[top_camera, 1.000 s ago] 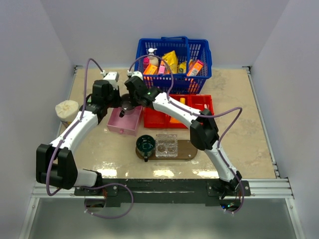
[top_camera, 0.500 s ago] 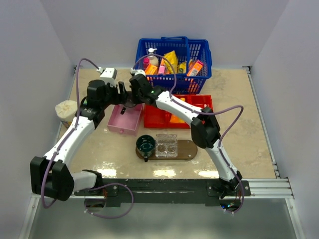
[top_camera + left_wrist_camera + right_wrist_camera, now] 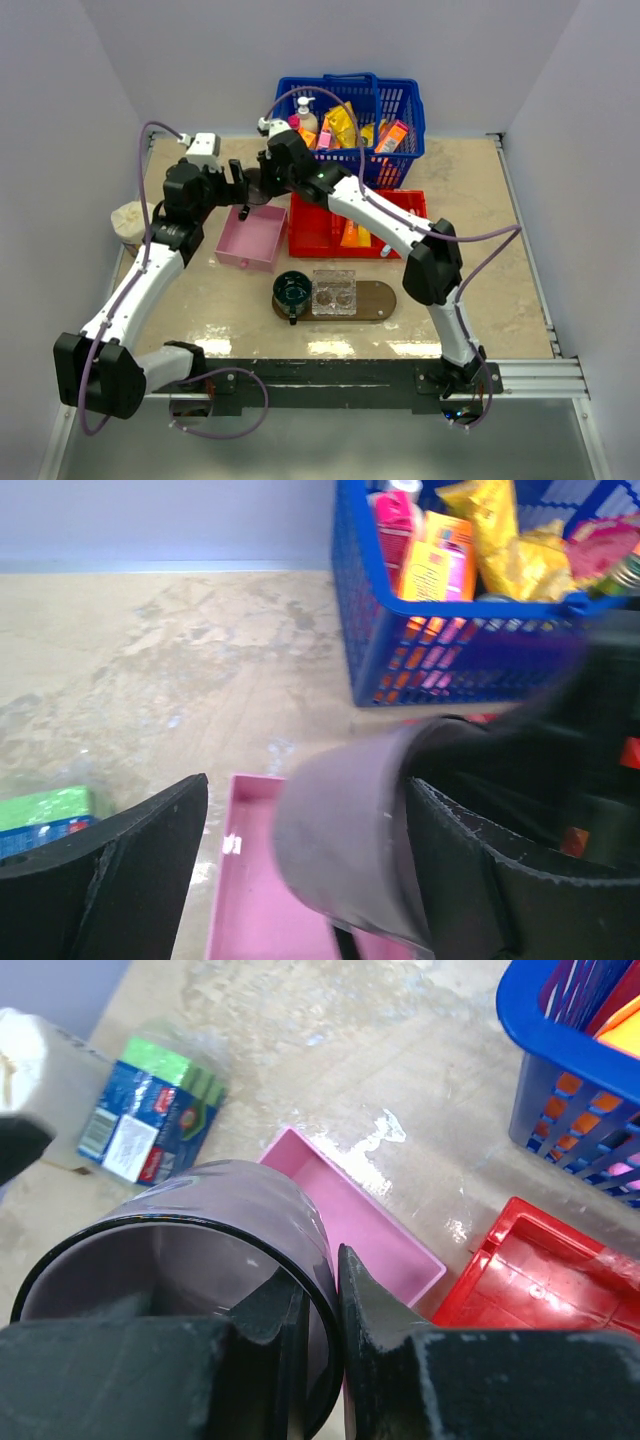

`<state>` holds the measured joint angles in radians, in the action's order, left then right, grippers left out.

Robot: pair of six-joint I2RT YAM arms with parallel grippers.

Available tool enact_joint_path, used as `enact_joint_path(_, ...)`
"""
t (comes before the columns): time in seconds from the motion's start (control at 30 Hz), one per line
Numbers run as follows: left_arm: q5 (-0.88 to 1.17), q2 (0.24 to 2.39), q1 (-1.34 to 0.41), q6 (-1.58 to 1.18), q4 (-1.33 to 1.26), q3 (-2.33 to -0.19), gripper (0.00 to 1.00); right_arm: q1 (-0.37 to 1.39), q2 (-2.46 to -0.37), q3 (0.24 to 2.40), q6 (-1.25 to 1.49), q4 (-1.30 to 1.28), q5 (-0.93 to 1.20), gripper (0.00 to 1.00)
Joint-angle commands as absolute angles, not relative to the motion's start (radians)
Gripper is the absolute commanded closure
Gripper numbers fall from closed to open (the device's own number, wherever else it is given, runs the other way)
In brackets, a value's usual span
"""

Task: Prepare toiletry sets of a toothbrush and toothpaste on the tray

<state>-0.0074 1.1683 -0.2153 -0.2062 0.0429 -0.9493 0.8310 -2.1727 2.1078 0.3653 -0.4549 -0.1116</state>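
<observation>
Top view, tray (image 3: pixel 380 301): flat dark brown wooden oblong with rounded ends and a low rim. It lies level at lower centre of frame, long axis left-right, with only its right end bare.

Toothpaste (image 3: pixel 350 233): two small tubes side by side, one orange and one yellow, at frame centre, just above the tray and apart from it. They lie flat, long axes roughly up-down.

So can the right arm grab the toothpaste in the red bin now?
Probably not: the right gripper is shut on the mauve cup, leaving no free jaws. The toothpaste itself lies uncovered.
</observation>
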Motion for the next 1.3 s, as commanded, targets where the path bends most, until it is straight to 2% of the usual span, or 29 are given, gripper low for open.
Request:
enact_joint_path(0.0, -0.064, 1.143, -0.143, -0.227, -0.002, -0.950, 0.16, 0.813, -1.995, 2.044, 0.310, -0.383, -0.052, 1.00)
enact_joint_path(0.23, -0.020, 1.178, -0.095, -0.230, 0.051, -0.971, 0.15, 0.747, -1.734, 1.786, 0.270, -0.391, -0.011, 1.00)
enact_joint_path(0.33, -0.005, 1.203, -0.101, -0.216, 0.064, -0.980, 0.15, 0.703, -1.623, 1.671, 0.270, -0.406, 0.092, 1.00)
enact_joint_path(0.47, 0.012, 1.246, -0.152, -0.181, 0.121, -1.020, 0.15, 0.669, -1.514, 1.588, 0.226, -0.556, 0.124, 1.00)
enact_joint_path(0.77, 0.074, 1.266, -0.210, -0.187, 0.138, -1.032, 0.15, 0.646, -1.342, 1.487, 0.212, -0.828, -0.018, 1.00)
enact_joint_path(1.0, 0.092, 1.267, -0.210, -0.184, 0.144, -1.040, 0.15, 0.641, -1.224, 1.411, 0.236, -0.923, -0.106, 1.00)
enact_joint_path(1.27, 0.101, 1.264, -0.210, -0.179, 0.146, -1.043, 0.15, 0.638, -1.184, 1.355, 0.230, -0.976, -0.140, 1.00)
